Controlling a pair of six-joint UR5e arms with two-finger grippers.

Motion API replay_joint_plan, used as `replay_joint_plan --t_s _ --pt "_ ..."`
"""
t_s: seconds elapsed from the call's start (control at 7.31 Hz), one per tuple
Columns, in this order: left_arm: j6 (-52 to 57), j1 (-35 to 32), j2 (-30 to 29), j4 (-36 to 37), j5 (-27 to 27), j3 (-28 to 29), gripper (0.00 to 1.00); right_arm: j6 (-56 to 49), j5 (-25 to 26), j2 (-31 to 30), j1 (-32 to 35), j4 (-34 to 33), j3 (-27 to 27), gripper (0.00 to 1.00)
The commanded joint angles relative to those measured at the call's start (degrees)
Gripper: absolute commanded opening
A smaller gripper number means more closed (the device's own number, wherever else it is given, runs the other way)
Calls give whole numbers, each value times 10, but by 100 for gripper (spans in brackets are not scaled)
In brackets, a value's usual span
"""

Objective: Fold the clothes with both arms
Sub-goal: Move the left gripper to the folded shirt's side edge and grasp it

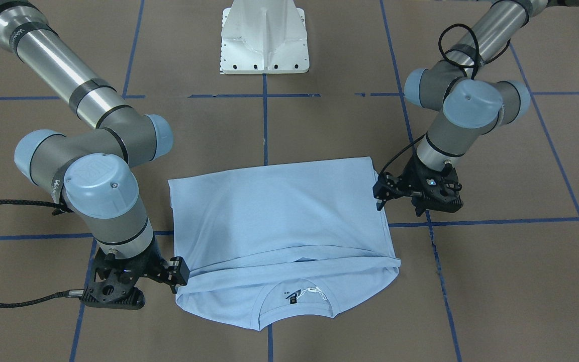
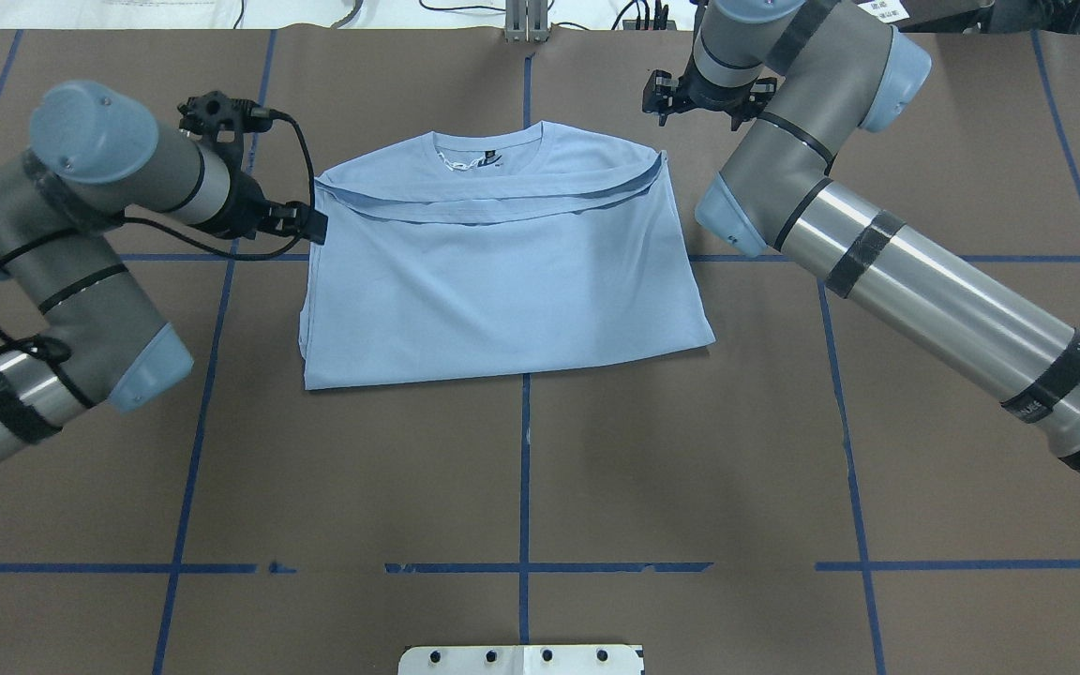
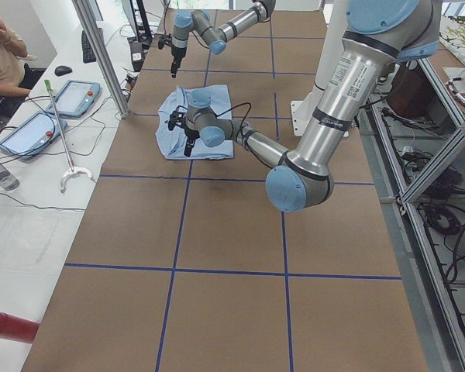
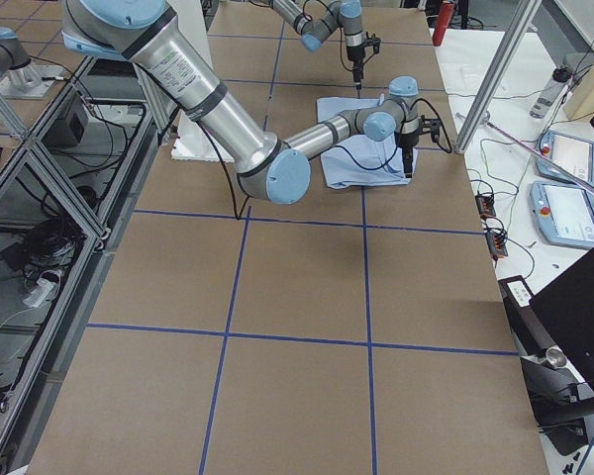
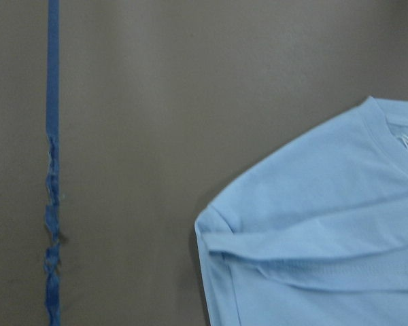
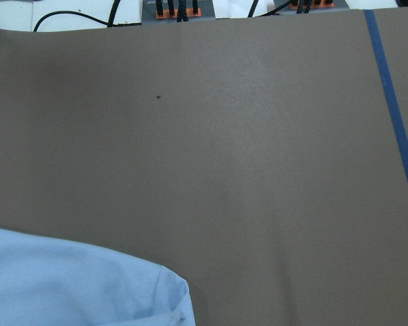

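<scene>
While the light blue T-shirt [image 1: 279, 216] lies flat near the middle of the brown desk [image 1: 495, 281], one arm hangs at each of its side edges. The shirt is folded. Its sleeves are tucked in, and its lower part is laid up over the chest, so the hem runs straight across just short of the collar [image 1: 299, 310]. The collar points away from the robot's white base [image 1: 264, 40], and a dark label [image 1: 292, 300] shows inside the neck. A line of blue tape [image 1: 265, 125] runs under the shirt's middle.

The left arm [image 1: 470, 105] bends down on the robot's left side. The left gripper [image 1: 379, 202] points downward just beside the shirt's edge, near the shoulder end of that side. Its wrist camera looks down on one folded shoulder corner and bare desk, and no fingers show in that view. They stand wide open.

The right arm [image 1: 93, 186] comes down on the other side. The right gripper [image 1: 176, 282] sits just beside the shirt's edge near the shoulder, close to the folded hem. Its wrist camera shows only a rounded bit of blue cloth in one corner and open desk. Its fingers stand wide open too.

Both side views show the grippers pointing straight down. A person [image 3: 0, 54] sits at a white side bench past the desk.
</scene>
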State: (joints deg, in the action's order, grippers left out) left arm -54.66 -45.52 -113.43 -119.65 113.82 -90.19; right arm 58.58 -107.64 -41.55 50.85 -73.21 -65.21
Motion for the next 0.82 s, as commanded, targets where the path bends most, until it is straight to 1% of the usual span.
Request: replay_joint_plan --t_s 0.0,0.14,0.27,0.41,0.55,0.68 --pt "-55 43 78 -69 10 -60 100 -2 -1 -4 0 1 -4 100" --pt "-95 64 83 -88 7 -60 99 -2 -1 -5 -1 1 -4 100" --pt "-122 81 83 -89 -7 -60 83 -3 -1 -6 -1 2 -4 100" --pt "-141 92 84 -89 -25 -58 64 -3 -1 -5 -1 1 -4 100" --pt "-144 95 86 -89 -34 -58 51 -2 -1 -5 -1 2 -4 100" --pt "-147 95 87 -89 -33 -58 51 -2 -1 -6 -1 2 -4 100"
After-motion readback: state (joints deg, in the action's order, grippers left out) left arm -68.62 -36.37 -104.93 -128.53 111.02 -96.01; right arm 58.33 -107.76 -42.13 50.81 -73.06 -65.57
